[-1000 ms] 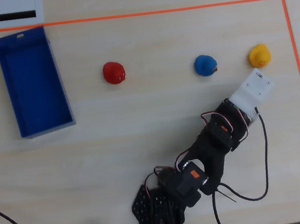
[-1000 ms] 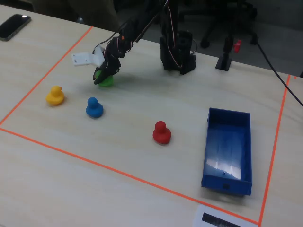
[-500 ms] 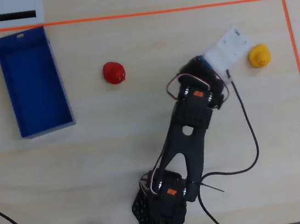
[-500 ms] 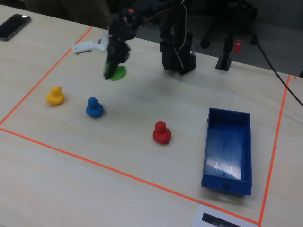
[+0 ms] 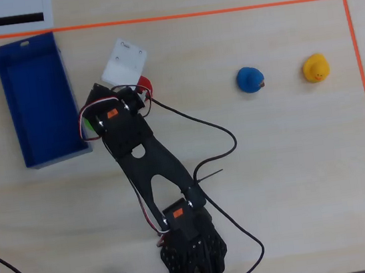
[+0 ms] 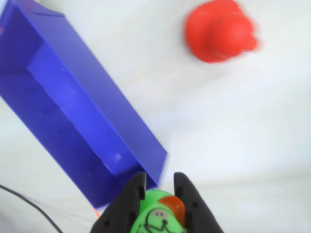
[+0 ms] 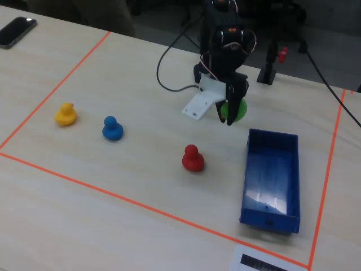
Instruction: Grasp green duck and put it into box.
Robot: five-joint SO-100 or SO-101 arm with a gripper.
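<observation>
My gripper (image 6: 159, 180) is shut on the green duck (image 6: 158, 216); the black fingers (image 6: 127, 204) press both its sides, and its orange beak shows between them. In the fixed view the gripper (image 7: 230, 116) holds the duck (image 7: 237, 110) above the table, just beyond the far short end of the dark blue box (image 7: 247, 186). In the overhead view a sliver of the duck (image 5: 87, 127) shows under the arm, next to the box's right wall (image 5: 69, 91) near its lower corner. In the wrist view the box (image 6: 73, 111) lies up and to the left, and looks empty.
A red duck (image 7: 192, 158) stands left of the box and also shows in the wrist view (image 6: 218, 31). A blue duck (image 5: 250, 79) and a yellow duck (image 5: 315, 68) stand far to the left. Orange tape (image 5: 153, 19) frames the work area. A phone (image 7: 17, 29) lies outside it.
</observation>
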